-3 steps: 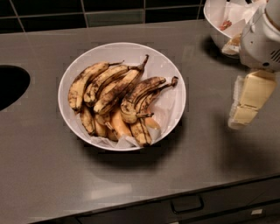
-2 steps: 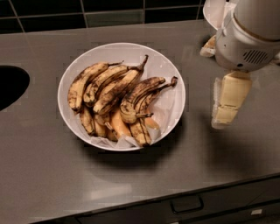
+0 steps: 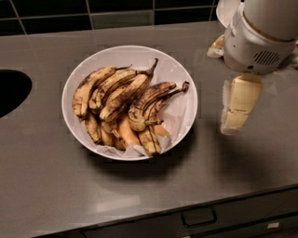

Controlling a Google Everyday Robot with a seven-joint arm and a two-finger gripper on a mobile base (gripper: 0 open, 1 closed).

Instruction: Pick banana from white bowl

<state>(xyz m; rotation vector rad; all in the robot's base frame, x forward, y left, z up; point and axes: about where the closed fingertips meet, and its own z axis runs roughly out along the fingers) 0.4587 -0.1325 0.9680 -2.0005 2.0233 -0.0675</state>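
Observation:
The white bowl [image 3: 185,76] is large, wide and shallow and sits mid-counter, lined with crumpled white paper. It holds several ripe bananas [image 3: 122,92] with brown and black spotting, stems pointing up and to the right. My gripper [image 3: 234,122] hangs from the white arm housing [image 3: 260,35] to the right of the bowl. It is above the counter, just outside the bowl's right rim, and holds nothing that I can see.
A smaller white bowl [image 3: 225,10] stands at the back right, mostly hidden by the arm. A dark sink opening [image 3: 11,90] is at the left. The counter's front edge has a drawer handle [image 3: 199,217] below it.
The arm and gripper have moved left, closer to the bowl's right rim. The bowl and bananas have not moved.

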